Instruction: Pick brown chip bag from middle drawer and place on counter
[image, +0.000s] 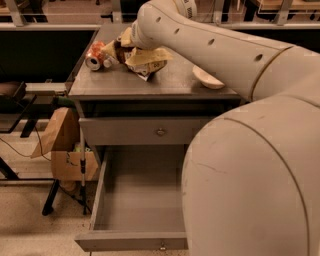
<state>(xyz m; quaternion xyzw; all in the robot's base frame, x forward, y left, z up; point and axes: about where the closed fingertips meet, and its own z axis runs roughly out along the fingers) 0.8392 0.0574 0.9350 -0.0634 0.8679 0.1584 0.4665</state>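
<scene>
The brown chip bag (119, 50) lies on the counter (175, 85) at its back left, dark brown with a pale yellow end. It sits to the right of the orange soda can (94, 55). My arm (200, 40) reaches across the counter. My gripper is at the arm's end, right at the brown bag, and is hidden behind the wrist. The middle drawer (132, 241) is pulled wide open below, and nothing shows inside it.
A white bowl (207, 78) sits at the counter's right. The upper drawer (160, 132) is closed. A cardboard box (62, 145) and a stand's black legs are on the floor to the left of the cabinet. My arm's big link (255, 185) fills the lower right.
</scene>
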